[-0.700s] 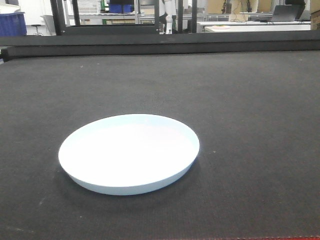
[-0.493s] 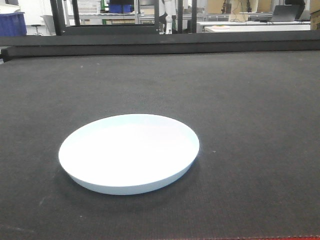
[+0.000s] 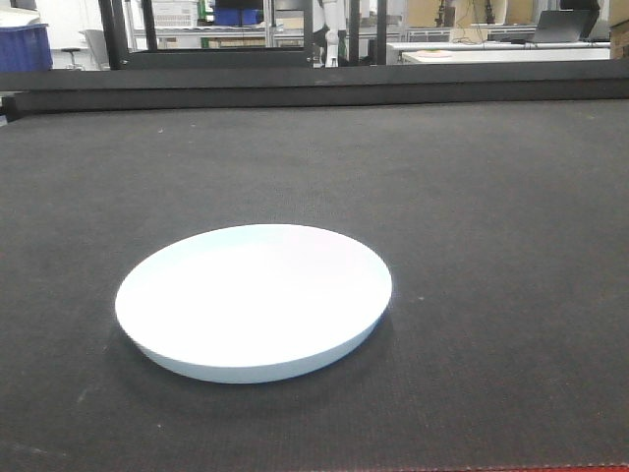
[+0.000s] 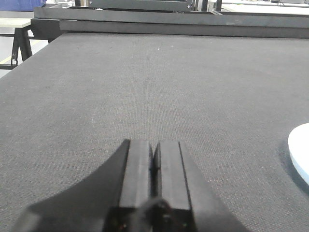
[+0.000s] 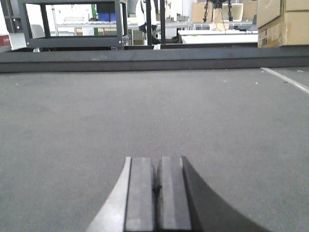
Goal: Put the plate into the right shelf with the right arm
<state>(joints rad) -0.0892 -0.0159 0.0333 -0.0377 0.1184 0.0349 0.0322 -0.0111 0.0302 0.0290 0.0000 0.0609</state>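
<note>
The white round plate point(image 3: 254, 300) lies flat on the black table mat point(image 3: 472, 197), left of centre and near the front edge. Its left rim also shows at the right edge of the left wrist view point(image 4: 300, 157). My left gripper point(image 4: 154, 147) is shut and empty, low over the mat to the left of the plate. My right gripper point(image 5: 158, 164) is shut and empty, low over bare mat; the plate is out of its view. The right shelf is not in view. Neither gripper shows in the front view.
A raised black bar point(image 3: 314, 88) runs along the table's far edge. Behind it stand dark shelf frames point(image 3: 123, 34), a blue bin point(image 3: 25, 44) and white benches. Cardboard boxes point(image 5: 282, 21) stand at the far right in the right wrist view.
</note>
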